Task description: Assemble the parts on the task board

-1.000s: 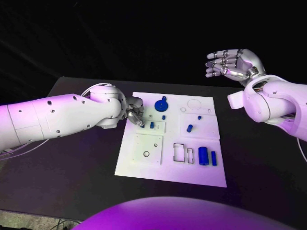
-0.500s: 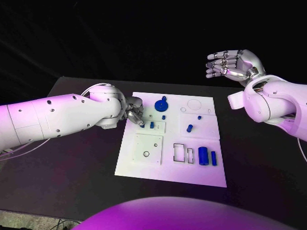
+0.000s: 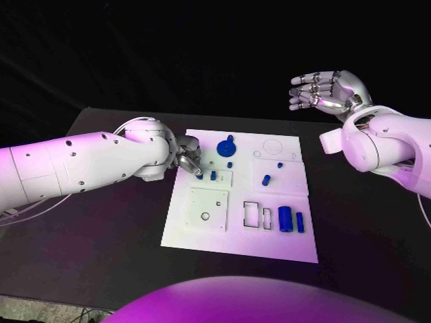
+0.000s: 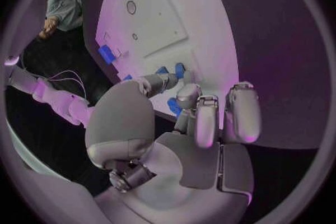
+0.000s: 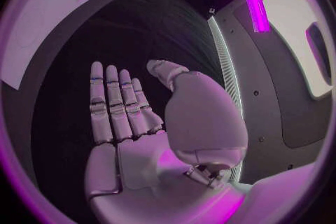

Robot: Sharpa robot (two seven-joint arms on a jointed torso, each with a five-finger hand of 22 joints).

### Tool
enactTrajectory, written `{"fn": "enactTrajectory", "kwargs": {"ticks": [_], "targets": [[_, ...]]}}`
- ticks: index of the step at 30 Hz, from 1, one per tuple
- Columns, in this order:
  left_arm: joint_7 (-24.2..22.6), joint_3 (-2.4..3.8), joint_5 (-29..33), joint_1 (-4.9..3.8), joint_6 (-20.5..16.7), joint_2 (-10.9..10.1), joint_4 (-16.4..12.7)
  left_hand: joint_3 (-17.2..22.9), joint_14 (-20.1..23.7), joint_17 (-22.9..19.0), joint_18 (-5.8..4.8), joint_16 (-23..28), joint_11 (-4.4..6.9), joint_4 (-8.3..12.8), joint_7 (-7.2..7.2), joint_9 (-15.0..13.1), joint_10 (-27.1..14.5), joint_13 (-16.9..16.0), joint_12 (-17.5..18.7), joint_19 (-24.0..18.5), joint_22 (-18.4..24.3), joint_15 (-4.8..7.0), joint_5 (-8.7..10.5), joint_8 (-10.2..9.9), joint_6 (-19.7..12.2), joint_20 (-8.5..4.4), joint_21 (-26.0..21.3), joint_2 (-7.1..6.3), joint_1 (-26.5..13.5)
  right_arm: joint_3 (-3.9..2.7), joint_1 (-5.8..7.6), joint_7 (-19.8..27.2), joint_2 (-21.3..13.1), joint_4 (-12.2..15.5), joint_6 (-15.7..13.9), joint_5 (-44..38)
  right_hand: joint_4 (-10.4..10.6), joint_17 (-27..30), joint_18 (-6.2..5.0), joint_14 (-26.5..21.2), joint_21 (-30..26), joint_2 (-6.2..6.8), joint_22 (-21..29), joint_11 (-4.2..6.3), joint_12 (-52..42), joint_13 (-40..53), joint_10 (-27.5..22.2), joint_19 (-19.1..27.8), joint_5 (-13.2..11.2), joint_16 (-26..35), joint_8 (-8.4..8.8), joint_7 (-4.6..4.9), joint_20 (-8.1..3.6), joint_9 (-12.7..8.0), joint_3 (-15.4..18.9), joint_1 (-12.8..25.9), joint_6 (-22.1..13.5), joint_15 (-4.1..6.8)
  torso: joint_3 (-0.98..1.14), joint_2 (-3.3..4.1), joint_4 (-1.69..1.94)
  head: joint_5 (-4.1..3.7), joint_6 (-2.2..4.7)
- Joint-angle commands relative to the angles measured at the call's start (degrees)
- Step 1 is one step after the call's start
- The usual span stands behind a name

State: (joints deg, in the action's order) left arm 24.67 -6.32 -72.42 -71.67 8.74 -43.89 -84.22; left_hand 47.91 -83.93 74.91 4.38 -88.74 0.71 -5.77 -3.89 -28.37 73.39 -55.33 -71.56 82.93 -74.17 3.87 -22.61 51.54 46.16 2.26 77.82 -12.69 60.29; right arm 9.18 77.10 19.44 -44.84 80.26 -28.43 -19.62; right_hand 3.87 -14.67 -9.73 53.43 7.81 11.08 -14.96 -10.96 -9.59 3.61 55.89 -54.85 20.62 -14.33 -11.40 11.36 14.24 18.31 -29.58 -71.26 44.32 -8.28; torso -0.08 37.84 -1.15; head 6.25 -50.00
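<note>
Nothing has moved: my left hand point(image 3: 187, 156) pinches a blue part point(image 4: 174, 105) over the white board point(image 3: 237, 232); my right hand point(image 3: 329, 91) stays raised, spread, empty, above the black table point(image 3: 99, 222).

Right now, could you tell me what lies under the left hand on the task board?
The left hand covers the task board's edge beside a small blue part. In the wrist view its fingertips meet blue pieces; whether it grips one is hidden.

My left arm point(image 3: 75, 165) reaches in low, its robot hand point(image 3: 186, 156) bent down with fingers point(image 4: 210, 117) curled together. My right arm point(image 3: 395, 151) is raised, its robot hand point(image 3: 327, 91) held up, fingers point(image 5: 115, 109) straight, holding nothing.
</note>
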Motion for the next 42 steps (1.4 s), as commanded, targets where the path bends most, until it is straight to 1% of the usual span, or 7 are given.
{"fn": "enactTrajectory", "kwargs": {"ticks": [1, 7, 9, 18, 34, 40, 42], "targets": [[-0.4, -0.01, 0.9, 0.06, -0.2, 0.2, -0.1, 3.1, -5.6, 13.8, -0.48, -0.3, 0.07, 3.2, 0.43, -0.1, -0.4, 0.0, 0.4, -0.3, 0.1, 0.31, 0.07, -0.3, -0.1, -0.14, -0.3, -0.05, -0.7, -0.04, -0.04, -0.4, 0.0, 0.0, -0.1, -0.6, -0.1, 0.0, -0.47, 0.1, -0.3, -0.51, 0.1, -0.53, 0.4, 0.0, 0.0, -0.1, 0.3, 0.0, 0.35, 3.88, 0.07, -0.1, 0.2, 0.2, 0.1, -0.42, -0.03, 0.01, 0.00, 0.00, 0.00], [-0.4, -0.01, 1.2, 0.06, -0.2, 0.2, -0.1, 1.8, -5.6, 13.8, -0.50, -0.3, 0.17, 2.2, 0.57, -0.4, -0.3, -0.2, 0.3, -0.2, 0.1, 0.40, 0.15, -0.7, 0.1, -0.22, -0.3, -0.07, -1.9, -0.04, -0.06, -0.4, 0.0, -0.1, -0.1, -0.6, -0.2, 0.1, -0.48, 0.1, -0.3, -0.55, 0.1, -0.53, 0.4, 0.0, 0.0, -0.1, 0.3, 0.1, 0.39, 3.88, 0.08, -0.1, 0.2, 0.1, 0.1, -0.43, 0.00, -0.01, 0.02, -0.02, 0.00], [-0.4, -0.01, 1.3, 0.06, -0.2, 0.2, 0.0, 0.9, -5.6, 13.8, -0.50, -0.3, 0.20, 1.4, 0.62, -0.6, -0.2, -0.3, 0.3, -0.2, 0.1, 0.42, 0.16, -1.1, 0.2, -0.25, -0.4, -0.07, -2.7, -0.04, -0.07, -0.4, 0.0, -0.1, 0.0, -0.6, -0.2, 0.1, -0.48, 0.1, -0.3, -0.55, 0.1, -0.53, 0.4, 0.0, 0.0, -0.1, 0.3, 0.1, 0.39, 3.88, 0.08, -0.1, 0.2, 0.1, 0.1, -0.43, -0.01, 0.00, -0.01, -0.02, 0.00], [-0.4, -0.01, 1.5, 0.06, 0.0, 0.2, 0.0, 0.4, -5.6, 13.8, -0.51, -0.3, 0.20, 0.7, 0.62, -0.7, -0.2, -0.4, 0.3, -0.2, 0.2, 0.43, 0.13, -1.5, 0.4, -0.27, -0.4, 0.01, -3.2, -0.04, -0.13, -0.5, 0.0, -0.1, 0.0, -0.7, -0.3, 0.1, -0.48, 0.1, -0.3, -0.56, 0.2, -0.54, 0.5, 0.0, 0.0, -0.1, 0.3, 0.2, 0.44, 3.88, 0.10, -0.1, 0.2, 0.1, 0.2, -0.44, -0.01, -0.01, 0.00, -0.05, 0.00], [-0.4, -0.01, 2.2, 0.06, 0.6, 0.3, 0.1, -0.4, -5.6, 13.8, -0.51, -0.3, 0.19, 0.0, 0.63, -0.8, -0.2, -0.6, 0.3, -0.1, 0.2, 0.42, 0.22, -1.9, 0.6, -0.28, -0.5, -0.36, -4.0, -0.04, -0.19, -0.5, 0.1, -0.1, 0.2, -0.6, -0.3, 0.2, -0.48, 0.1, -0.4, -0.58, 0.3, -0.54, 0.5, 0.0, 0.1, 0.0, 0.3, 0.2, 0.47, 3.88, 0.11, -0.1, 0.2, 0.1, 0.2, -0.44, 0.00, 0.00, 0.02, -0.06, 0.00], [-0.4, -0.01, 2.3, 0.06, 0.9, 0.3, 0.1, -0.9, -5.6, 13.8, -0.52, -0.3, 0.18, -0.7, 0.61, -0.8, -0.2, -0.6, 0.3, -0.1, 0.2, 0.41, 0.29, -2.3, 0.8, -0.27, -0.5, -0.51, -4.7, -0.04, -0.25, -0.5, 0.1, -0.2, 0.2, -0.6, -0.3, 0.2, -0.48, 0.1, -0.4, -0.58, 0.3, -0.54, 0.5, 0.0, 0.1, 0.0, 0.3, 0.2, 0.47, 3.88, 0.11, -0.1, 0.2, 0.1, 0.2, -0.44, 0.00, 0.01, 0.01, -0.04, 0.00], [-0.3, -0.01, 2.4, 0.06, 0.9, 0.3, 0.1, -1.3, -5.6, 13.8, -0.53, -0.3, 0.16, -1.3, 0.59, -0.9, -0.2, -0.7, 0.3, -0.1, 0.1, 0.40, 0.32, -2.6, 0.9, -0.26, -0.5, -0.55, -5.1, -0.04, -0.27, -0.5, 0.1, -0.2, 0.2, -0.6, -0.3, 0.2, -0.48, 0.1, -0.4, -0.58, 0.3, -0.54, 0.5, 0.0, 0.1, 0.0, 0.3, 0.2, 0.47, 3.88, 0.11, -0.1, 0.2, 0.1, 0.2, -0.44, 0.01, 0.00, 0.01, -0.01, 0.00]]}}
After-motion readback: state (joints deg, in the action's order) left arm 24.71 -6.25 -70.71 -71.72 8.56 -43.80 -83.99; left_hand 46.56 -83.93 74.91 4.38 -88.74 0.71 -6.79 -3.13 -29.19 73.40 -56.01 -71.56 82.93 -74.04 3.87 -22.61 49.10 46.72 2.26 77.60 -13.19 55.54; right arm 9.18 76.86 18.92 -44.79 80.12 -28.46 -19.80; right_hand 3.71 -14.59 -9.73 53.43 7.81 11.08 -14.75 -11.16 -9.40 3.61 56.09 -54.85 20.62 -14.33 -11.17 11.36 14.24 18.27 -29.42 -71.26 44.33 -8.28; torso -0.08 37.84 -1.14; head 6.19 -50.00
